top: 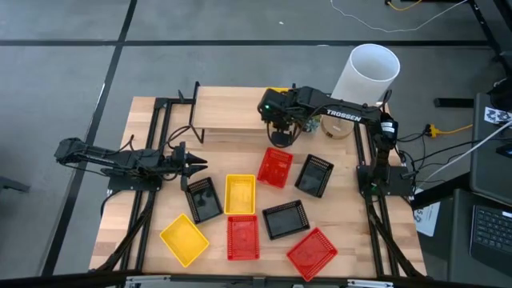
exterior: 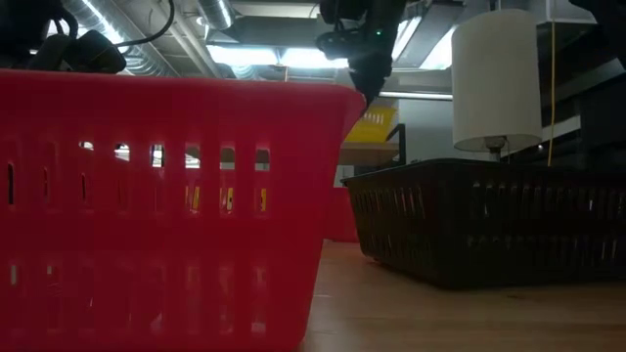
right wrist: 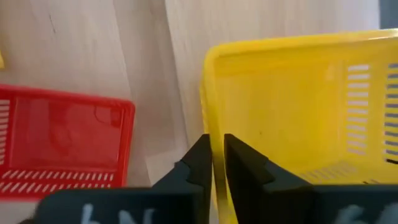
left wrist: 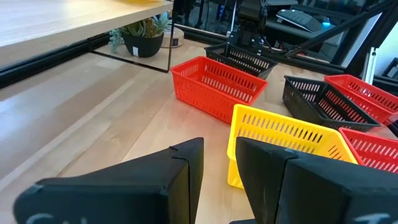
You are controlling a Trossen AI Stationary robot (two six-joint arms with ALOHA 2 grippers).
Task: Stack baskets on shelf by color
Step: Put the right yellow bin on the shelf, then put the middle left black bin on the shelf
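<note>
While right gripper (right wrist: 216, 155) pinches yellow basket (right wrist: 298, 118) wall over shelf (top: 232, 108), best release only once seated flat; left gripper (top: 194, 166) parted, idle.

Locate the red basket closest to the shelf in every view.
High view: red basket at the table's centre, just in front of the shelf.
Low view: probably the red sliver between the near red basket and the black basket.
Left wrist view: mid-picture, beyond the yellow basket.
Right wrist view: left side.
Shared landmark: the shelf.
</note>
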